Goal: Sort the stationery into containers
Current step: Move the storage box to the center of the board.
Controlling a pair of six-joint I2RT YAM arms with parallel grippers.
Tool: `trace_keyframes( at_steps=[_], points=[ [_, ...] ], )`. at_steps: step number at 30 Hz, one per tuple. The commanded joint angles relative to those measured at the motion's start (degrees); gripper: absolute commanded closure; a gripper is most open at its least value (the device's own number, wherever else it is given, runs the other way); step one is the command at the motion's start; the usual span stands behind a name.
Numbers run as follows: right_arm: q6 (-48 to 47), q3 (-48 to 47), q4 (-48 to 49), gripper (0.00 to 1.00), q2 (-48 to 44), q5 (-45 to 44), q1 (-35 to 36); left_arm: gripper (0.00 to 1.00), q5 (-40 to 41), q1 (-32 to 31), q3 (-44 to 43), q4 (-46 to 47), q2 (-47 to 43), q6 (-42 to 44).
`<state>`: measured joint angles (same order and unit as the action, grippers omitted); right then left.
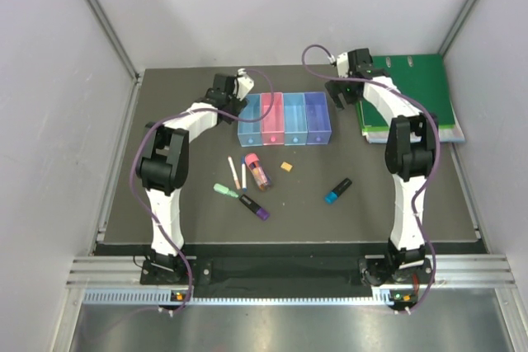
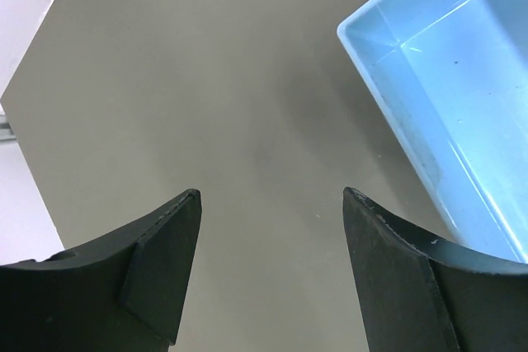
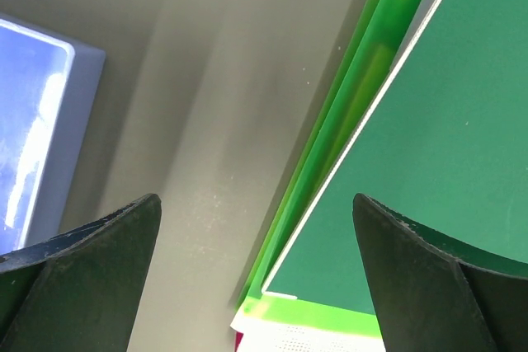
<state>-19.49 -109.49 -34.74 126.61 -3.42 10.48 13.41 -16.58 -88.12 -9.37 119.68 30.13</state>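
Top view: bright, even diffuse overhead light; soft faint shadows on dark worktop (image 1: 371, 220); focus sharp throughout. Left wrist: sharp, white glare streaks in light blue bin (image 2: 462, 72); left tool (image 2: 271, 194) near-black, underexposed. Right wrist: violet-blue bin (image 3: 41, 121) highlight washed out, broad soft shadow bands centre.

we note four upright, open containers in one touching row: light blue bin (image 1: 249, 119), pink bin (image 1: 272, 119), blue bin (image 1: 294, 119), violet-blue bin (image 1: 318, 117). lying flat at their 6 o'clock: white pen (image 1: 233, 168), second white pen (image 1: 244, 174), pink marker (image 1: 256, 170), tan eraser (image 1: 286, 167), mint marker (image 1: 225, 191), purple-ended marker (image 1: 254, 207). the blue-ended marker (image 1: 337, 190) lies at the eraser's 4 o'clock.
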Motion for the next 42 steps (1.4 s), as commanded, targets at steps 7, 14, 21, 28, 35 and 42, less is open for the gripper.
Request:
trace_keyframes(
  at_steps=[7, 14, 21, 28, 35, 42],
  points=[
    [-1.4, 6.5, 2.7, 0.01, -3.7, 0.3, 1.9, 0.26, -4.3, -0.5, -3.0, 0.8, 1.4, -1.2],
    [-2.2, 9.9, 4.0, 0.0, -5.8, 0.2, 2.9, 0.26, -5.0, -1.1, -3.7, 0.8, 2.0, -2.2],
    [-1.9, 9.8, 3.9, 0.0, -6.5, 0.3, 3.6, 0.26, -6.4, -1.8, -3.6, 0.4, 1.6, -3.4],
    [-1.8, 9.7, 3.9, 0.0, -7.6, 0.1, 3.8, 0.26, -7.0, -2.8, -3.9, 0.1, 1.9, -3.8],
    [-2.5, 10.1, 3.7, 0.0, -8.3, -0.3, 3.7, 0.26, -7.3, -3.8, -4.3, -0.7, 2.0, -4.6],
    [-2.5, 10.4, 3.8, 0.0, -8.4, -0.3, 3.6, 0.27, -8.1, -4.1, -2.9, -1.8, 0.7, -5.3]
  ],
)
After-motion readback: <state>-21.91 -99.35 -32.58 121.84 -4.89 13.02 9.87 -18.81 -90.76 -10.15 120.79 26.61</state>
